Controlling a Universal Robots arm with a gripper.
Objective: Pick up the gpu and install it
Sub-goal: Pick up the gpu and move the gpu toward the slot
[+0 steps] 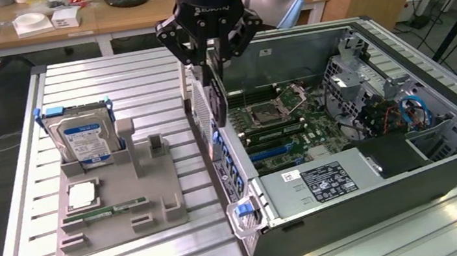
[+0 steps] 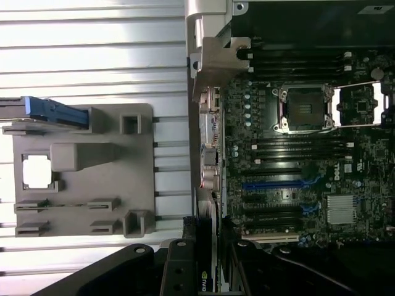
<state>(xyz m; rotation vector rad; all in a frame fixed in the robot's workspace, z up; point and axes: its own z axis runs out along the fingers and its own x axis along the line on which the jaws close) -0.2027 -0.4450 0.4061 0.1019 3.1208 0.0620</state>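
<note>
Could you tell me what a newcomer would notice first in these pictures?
The tool holds the gpu on edge above the open case, whose motherboard lies exposed. On the exterior view's left, a hard drive stands upright in a grey tray.

The thin dark gpu [image 1: 217,96] hangs upright, edge-on, above the computer case's [image 1: 378,208] rear wall.

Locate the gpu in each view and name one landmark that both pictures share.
Exterior view: the gpu hangs edge-on from the gripper, over the wall of the computer case on the exterior view's left.
Wrist view: the gpu is a thin dark edge clamped in the gripper, beside the motherboard.
Shared landmark: the CPU socket.
</note>
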